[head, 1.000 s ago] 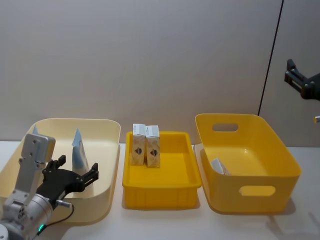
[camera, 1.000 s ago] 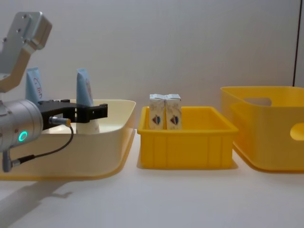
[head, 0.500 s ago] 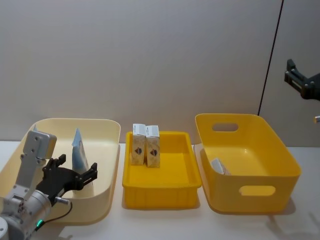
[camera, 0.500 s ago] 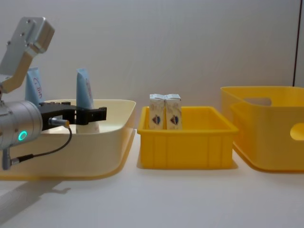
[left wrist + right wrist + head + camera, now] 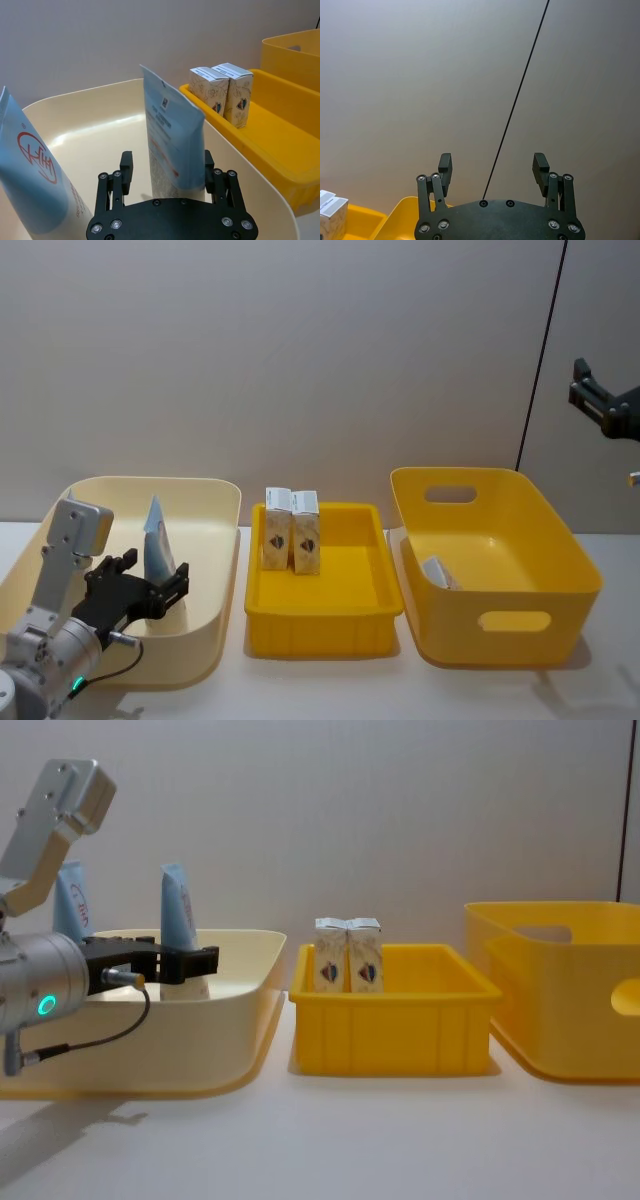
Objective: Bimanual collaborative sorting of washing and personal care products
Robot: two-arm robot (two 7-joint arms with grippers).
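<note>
Easing a touch away from my body, my left gripper [image 5: 155, 572] hangs low inside the cream bin [image 5: 215, 540] in the head view with its fingers apart. My right gripper [image 5: 605, 405] waits high and far off, also spread. From my left wrist, the light-blue tube [image 5: 172, 150] stands just ahead between my fingertips, long axis upright and flat sealed end up, apparently untouched and, I judge, lined up for a grasp. Across the chest view, a second tube [image 5: 70, 900] leans behind my wrist, and the cartons [image 5: 348, 955] stand well beyond.
</note>
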